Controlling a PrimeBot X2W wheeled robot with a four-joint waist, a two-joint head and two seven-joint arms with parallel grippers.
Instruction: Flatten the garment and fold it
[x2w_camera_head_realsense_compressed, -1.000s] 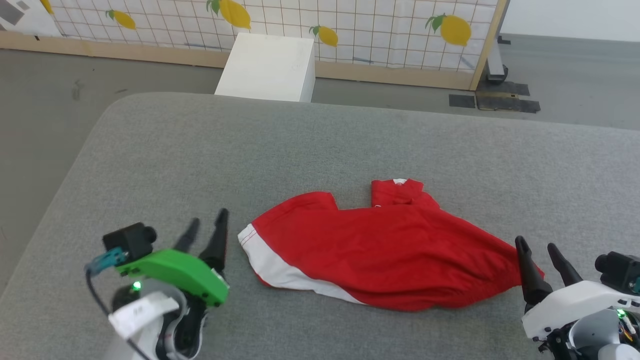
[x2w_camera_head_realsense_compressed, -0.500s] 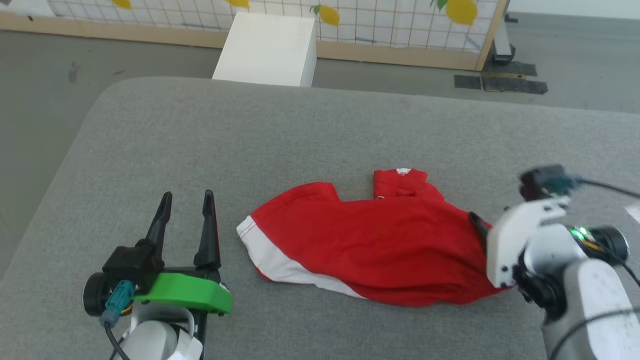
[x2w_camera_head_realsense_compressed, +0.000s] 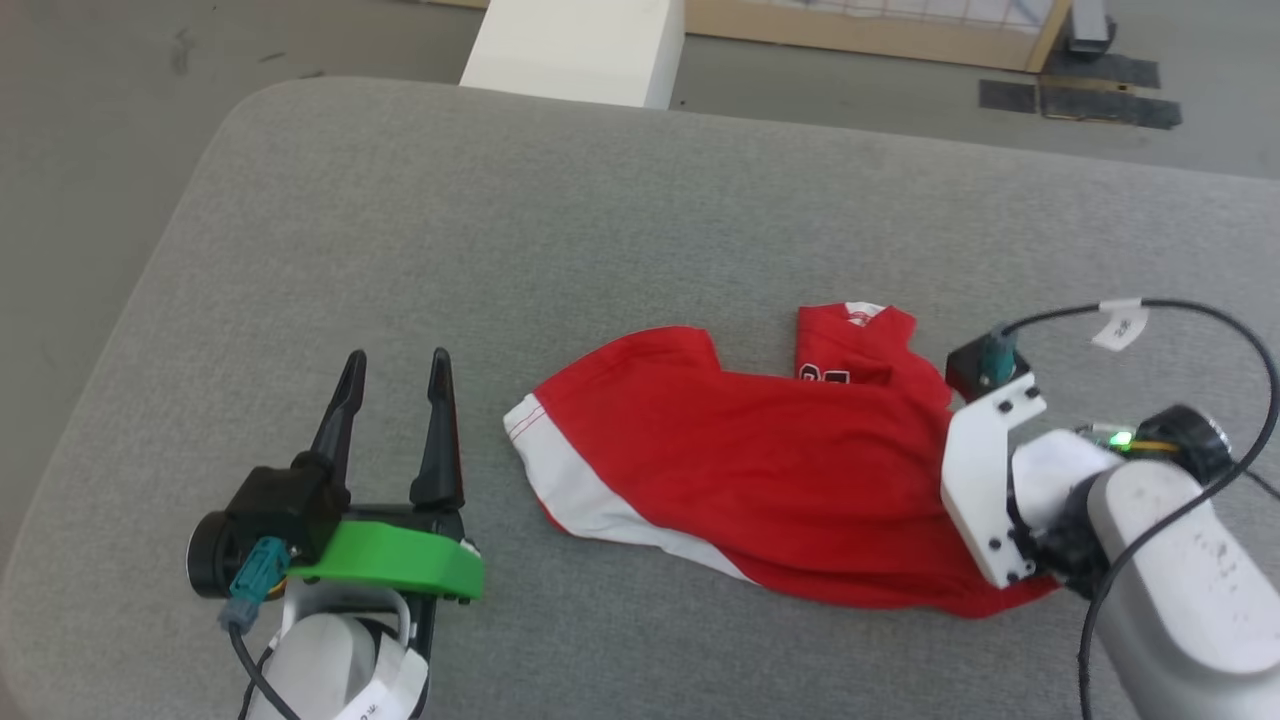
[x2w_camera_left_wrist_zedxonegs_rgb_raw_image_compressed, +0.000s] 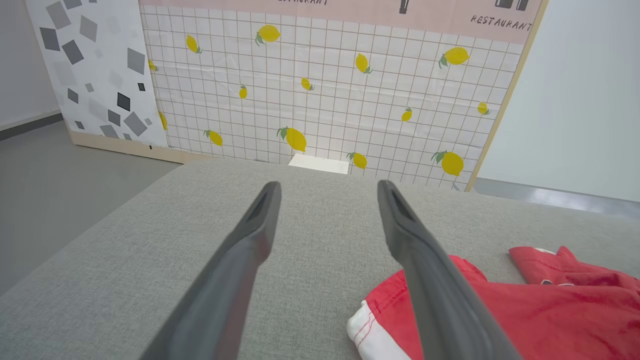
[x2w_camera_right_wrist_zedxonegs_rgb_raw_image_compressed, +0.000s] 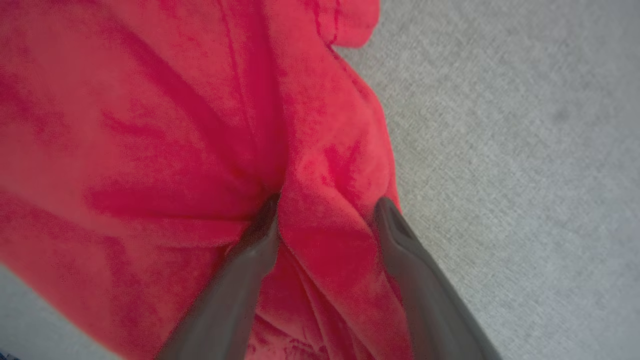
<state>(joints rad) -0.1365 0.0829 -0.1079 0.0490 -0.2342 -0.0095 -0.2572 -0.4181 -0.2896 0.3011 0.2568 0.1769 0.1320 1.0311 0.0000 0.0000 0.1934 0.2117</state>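
The garment (x2w_camera_head_realsense_compressed: 760, 470), red shorts with a white stripe at their left end, lies crumpled on the grey padded table (x2w_camera_head_realsense_compressed: 500, 200). My left gripper (x2w_camera_head_realsense_compressed: 397, 358) hangs open above the table just left of the white-trimmed hem, fingers pointing away from me and holding nothing. In the left wrist view that gripper (x2w_camera_left_wrist_zedxonegs_rgb_raw_image_compressed: 328, 185) has the garment (x2w_camera_left_wrist_zedxonegs_rgb_raw_image_compressed: 550, 310) at its lower right. My right arm's white wrist mount (x2w_camera_head_realsense_compressed: 985, 490) stands over the shorts' right end. In the right wrist view the right gripper (x2w_camera_right_wrist_zedxonegs_rgb_raw_image_compressed: 325, 207) points down into the garment (x2w_camera_right_wrist_zedxonegs_rgb_raw_image_compressed: 150, 125), its fingers apart and straddling a raised fold.
A white box (x2w_camera_head_realsense_compressed: 580, 45) stands on the floor beyond the table's far edge. A lemon-patterned screen (x2w_camera_left_wrist_zedxonegs_rgb_raw_image_compressed: 325, 90) closes off the back. A black cable (x2w_camera_head_realsense_compressed: 1200, 320) loops above my right arm. Bare grey table lies left of and behind the shorts.
The head camera has tilted down. My right arm has swung over the shorts' right end and turned its fingers down into the cloth. The left gripper has levelled out and stays open.
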